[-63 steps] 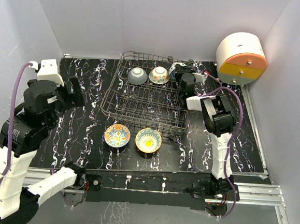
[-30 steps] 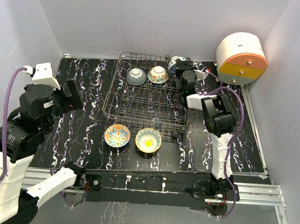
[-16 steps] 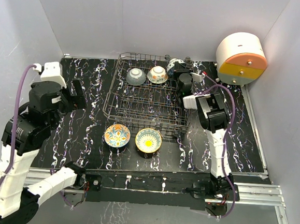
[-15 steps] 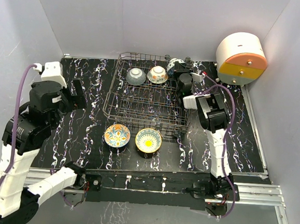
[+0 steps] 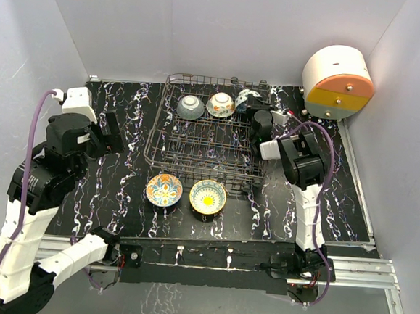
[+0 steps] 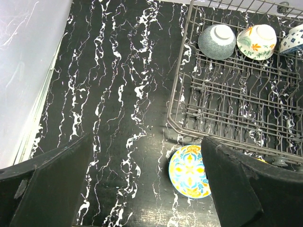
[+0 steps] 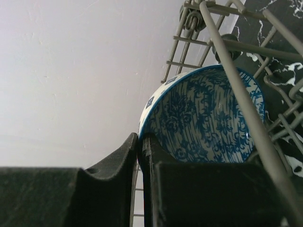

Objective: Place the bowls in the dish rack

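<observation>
The dark wire dish rack stands mid-table. In its far row a speckled grey bowl and an orange-green floral bowl lean on edge. My right gripper is at the rack's far right corner, shut on the rim of the blue patterned bowl, which sits tilted behind a rack wire. The orange-blue floral bowl and the yellow sunflower bowl lie on the table in front of the rack. My left gripper hovers open and empty left of the rack; the orange-blue bowl shows beside its right finger.
A white, orange and yellow drum-shaped container stands at the back right corner. White walls close in the black marbled table on three sides. The rack's left wall runs close to my left gripper.
My left arm has shifted a little to the right, toward the rack, still open. My right gripper keeps its hold on the blue bowl and has shifted it slightly at the rack's far right corner.
</observation>
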